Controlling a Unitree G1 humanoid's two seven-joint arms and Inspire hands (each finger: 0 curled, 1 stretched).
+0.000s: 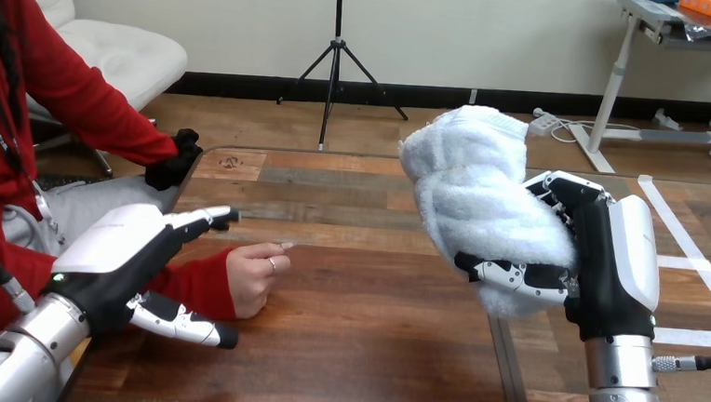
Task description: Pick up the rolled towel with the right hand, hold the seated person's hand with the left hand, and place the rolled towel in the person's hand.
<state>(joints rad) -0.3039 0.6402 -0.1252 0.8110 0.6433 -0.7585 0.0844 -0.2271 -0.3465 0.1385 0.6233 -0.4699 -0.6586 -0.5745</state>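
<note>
The right hand (609,263) clamped the towel (470,180) well right of the person's hand (252,274); the left hand (129,262), spread beside it, gripped nothing, so an unsteadied handover risked a drop.

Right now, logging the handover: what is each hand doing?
Left hand: open, fingers straight, beside the person's wrist.
Right hand: closed on the rolled towel.
</note>
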